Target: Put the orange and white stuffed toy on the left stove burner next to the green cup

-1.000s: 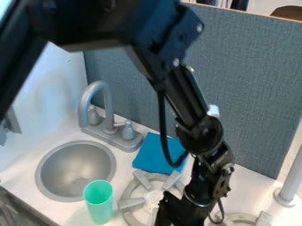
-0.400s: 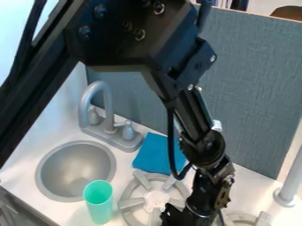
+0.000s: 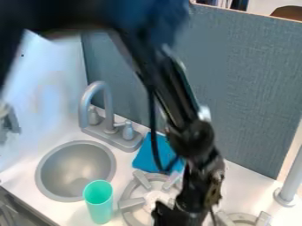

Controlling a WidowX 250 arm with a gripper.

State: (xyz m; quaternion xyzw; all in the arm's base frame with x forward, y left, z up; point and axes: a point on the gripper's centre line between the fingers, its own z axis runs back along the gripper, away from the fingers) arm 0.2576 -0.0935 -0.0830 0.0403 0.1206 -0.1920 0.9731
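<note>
Your gripper (image 3: 177, 216) hangs low at the bottom edge of the view, its tip end cut off there. State: you cannot tell whether it is open or closed, or whether it holds anything. Nearest thing: the round grey burner (image 3: 131, 204), set on the counter (image 3: 24, 176) just to the gripper's left as you look. The gripper overlaps the burner's right part; contact cannot be told.

Green cup (image 3: 99, 203): upright on the counter, farther left of the gripper, between the burner and the round grey sink (image 3: 77, 170). You see it overlapping the sink's rim.

Blue cloth (image 3: 144, 158): lies behind the burner, partly hidden by the arm and its cable. Grey faucet (image 3: 108, 110): stands behind the sink. Second burner (image 3: 243, 216): to the gripper's right, partly out of frame. Grey-blue panel (image 3: 242, 88): upright at the counter's back.
</note>
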